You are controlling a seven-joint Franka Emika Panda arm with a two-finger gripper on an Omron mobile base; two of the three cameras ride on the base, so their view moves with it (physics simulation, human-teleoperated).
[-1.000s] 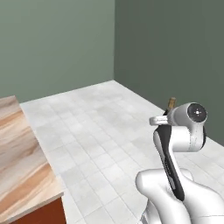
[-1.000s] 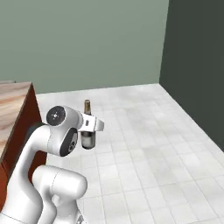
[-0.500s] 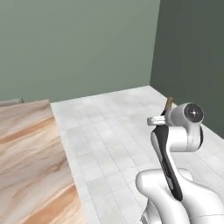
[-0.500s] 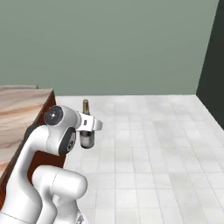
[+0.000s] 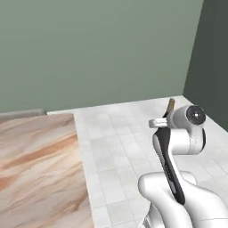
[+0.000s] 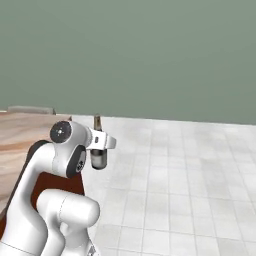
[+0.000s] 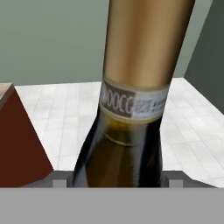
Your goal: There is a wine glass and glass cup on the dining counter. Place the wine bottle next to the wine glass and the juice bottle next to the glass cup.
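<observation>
Hand view: the wine bottle [image 7: 131, 131] stands upright right in front of the camera, brownish top above, dark shoulder below, carried off the floor. Dark glass looks heavy, rigid, smooth and breakable, so a hold low on the wide body seems safer than the slim neck. The end effector [image 6: 99, 150] is clamped on the bottle's body in the right base view, the neck rising above it. The marble table [image 5: 38, 164] lies to the left, with tiled floor [image 6: 190, 170] under the bottle.
</observation>
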